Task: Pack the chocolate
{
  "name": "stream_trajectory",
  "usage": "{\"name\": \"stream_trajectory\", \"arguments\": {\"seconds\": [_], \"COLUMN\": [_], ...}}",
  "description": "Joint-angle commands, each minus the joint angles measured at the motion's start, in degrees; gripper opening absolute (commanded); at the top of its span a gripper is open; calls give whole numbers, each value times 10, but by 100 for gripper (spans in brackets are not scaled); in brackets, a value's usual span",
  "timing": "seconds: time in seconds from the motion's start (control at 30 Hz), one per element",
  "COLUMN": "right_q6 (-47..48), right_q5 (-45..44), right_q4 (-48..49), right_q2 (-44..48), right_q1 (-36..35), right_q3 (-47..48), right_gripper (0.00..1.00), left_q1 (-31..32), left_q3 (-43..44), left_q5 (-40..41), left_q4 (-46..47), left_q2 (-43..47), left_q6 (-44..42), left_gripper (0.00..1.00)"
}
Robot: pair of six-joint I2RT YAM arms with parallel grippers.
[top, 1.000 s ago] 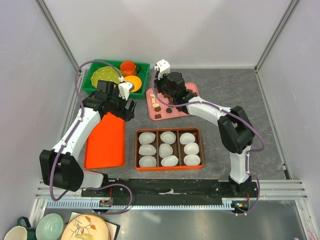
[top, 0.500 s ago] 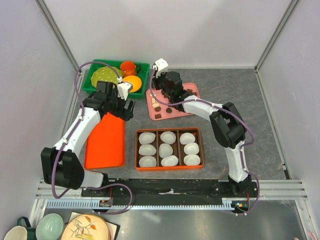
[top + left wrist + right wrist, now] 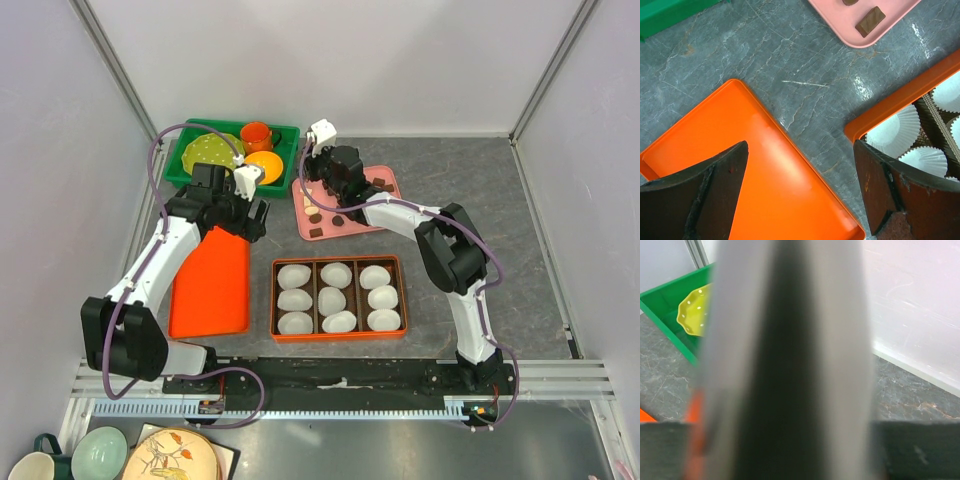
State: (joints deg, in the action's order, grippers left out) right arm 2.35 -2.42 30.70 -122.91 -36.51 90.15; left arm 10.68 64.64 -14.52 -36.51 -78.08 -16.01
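The chocolate point(image 3: 318, 233) lies as small brown and cream pieces scattered on a pink tray point(image 3: 385, 195) at the back centre. One brown piece point(image 3: 870, 21) shows at the tray's corner point(image 3: 840, 22) in the left wrist view. My right gripper point(image 3: 322, 180) hangs over the tray's left half, its jaws hidden under the wrist. A blurred grey and black band point(image 3: 790, 365) fills the right wrist view. My left gripper point(image 3: 800, 185) stands open over the orange lid point(image 3: 765, 165) with nothing between its fingers.
An orange box point(image 3: 338, 262) with several white paper cups point(image 3: 331, 298) sits in front of the pink tray. The flat orange lid point(image 3: 210, 285) lies to its left. A green bin point(image 3: 180, 165) at the back left holds a yellow plate, an orange cup and a bowl.
The right arm has folded its elbow leftward, and its wrist has shifted slightly left over the pink tray. The left arm has not moved.
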Motion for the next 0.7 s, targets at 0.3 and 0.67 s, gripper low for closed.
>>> {"name": "stream_trajectory", "arguments": {"seconds": [0.3, 0.67], "right_q6": [-3, 1], "right_q5": [12, 9], "right_q4": [65, 60], "right_q2": [-22, -28], "right_q1": [1, 11], "right_q3": [6, -10], "right_gripper": [50, 51], "left_q1": [-3, -3], "left_q3": [-3, -7], "left_q5": [16, 13], "left_q4": [23, 26], "left_q2": [27, 26], "left_q6": [-8, -10], "left_gripper": [93, 93]}}
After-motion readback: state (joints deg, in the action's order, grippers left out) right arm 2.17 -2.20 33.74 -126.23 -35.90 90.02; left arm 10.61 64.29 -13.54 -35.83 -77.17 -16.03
